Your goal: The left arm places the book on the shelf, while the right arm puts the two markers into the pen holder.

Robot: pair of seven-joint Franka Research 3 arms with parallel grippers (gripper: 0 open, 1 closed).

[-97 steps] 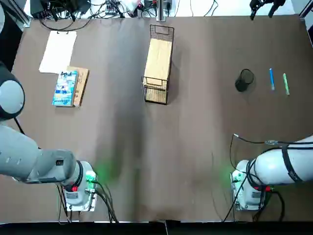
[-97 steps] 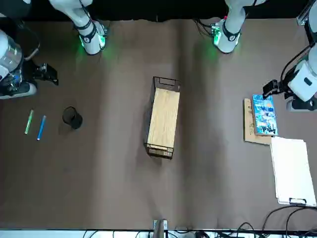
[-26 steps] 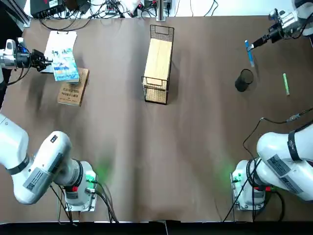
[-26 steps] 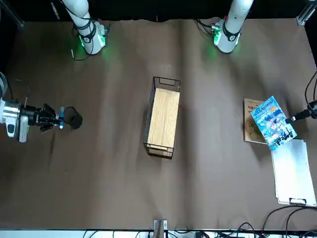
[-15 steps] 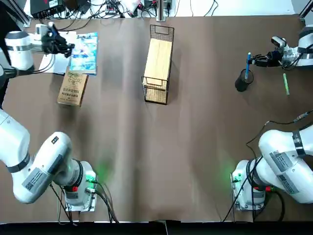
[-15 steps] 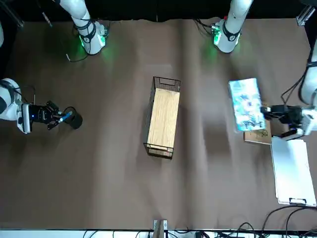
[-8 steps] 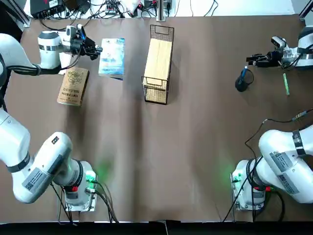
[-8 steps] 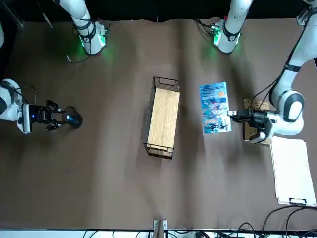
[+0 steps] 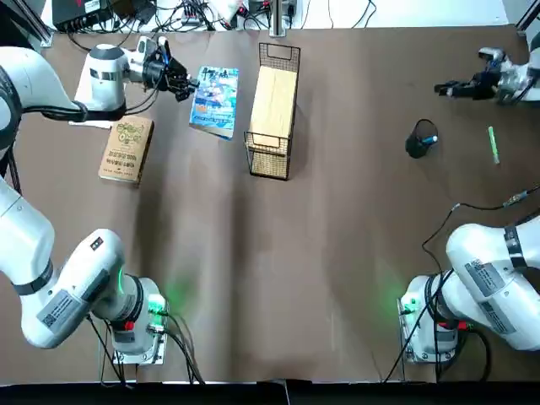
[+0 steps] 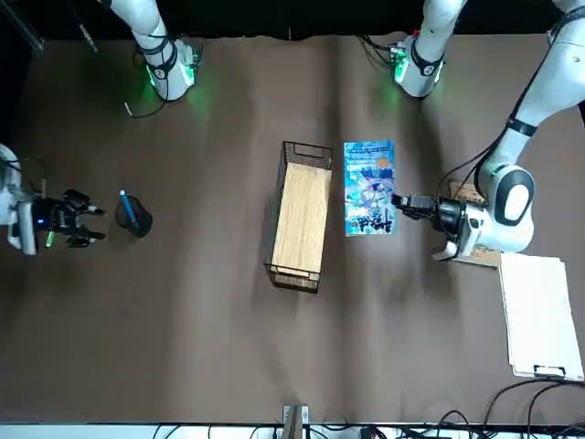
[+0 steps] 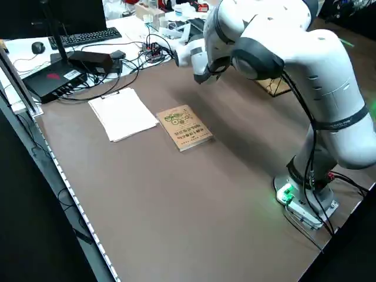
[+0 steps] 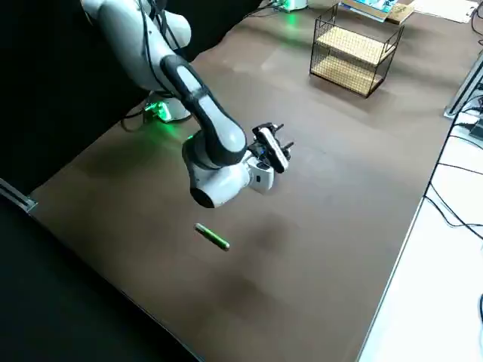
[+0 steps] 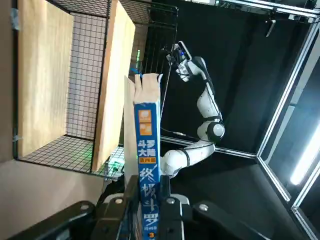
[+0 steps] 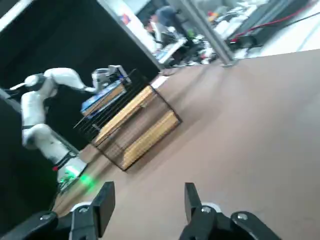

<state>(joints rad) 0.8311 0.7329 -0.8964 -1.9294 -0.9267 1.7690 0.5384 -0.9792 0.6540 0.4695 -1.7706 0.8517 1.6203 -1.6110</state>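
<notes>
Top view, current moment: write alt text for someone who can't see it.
The left arm's end effector holds a blue-covered book beside a wire-mesh shelf with wooden boards. At right, a blue marker stands in a black pen holder; the right arm's end effector is empty near it, and a green marker lies on the table.

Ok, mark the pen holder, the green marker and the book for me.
Pen holder [image 9: 417, 148]: top view, on its dark side wall.
Green marker [image 12: 212, 237]: right side view, mid-barrel.
Book [image 10: 369, 187]: front view, on its illustrated cover.
</notes>
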